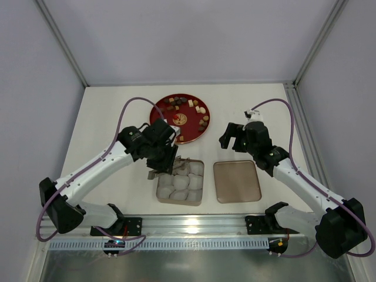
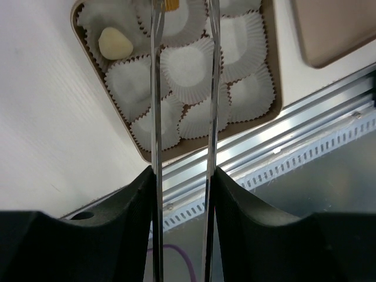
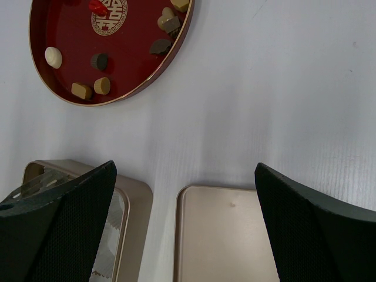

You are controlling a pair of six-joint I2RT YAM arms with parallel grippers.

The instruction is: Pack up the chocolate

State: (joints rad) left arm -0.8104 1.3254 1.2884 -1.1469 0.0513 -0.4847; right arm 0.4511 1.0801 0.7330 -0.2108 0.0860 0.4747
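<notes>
The chocolate [image 1: 187, 108] lies as several small dark, tan and cream pieces on a red plate [image 1: 161, 110]; the right wrist view shows some of them [image 3: 101, 60] and a red piece [image 3: 97, 7]. My left gripper [image 1: 166, 160] is shut on metal tongs [image 2: 155, 88] above the gold box [image 1: 198, 201] of white paper cups. A tan piece [image 2: 170, 4] shows between the tong tips at the frame's top edge. One cream piece [image 2: 114, 43] sits in a corner cup. My right gripper [image 1: 235, 138] is open and empty, hovering between plate and lid, as the right wrist view [image 3: 185, 176] shows.
The flat gold lid [image 1: 237, 181] lies right of the box, also in the right wrist view [image 3: 229, 241]. An aluminium rail [image 1: 194, 226] runs along the near table edge. The plate has a gold centre emblem [image 1: 181, 120]. White walls enclose the table.
</notes>
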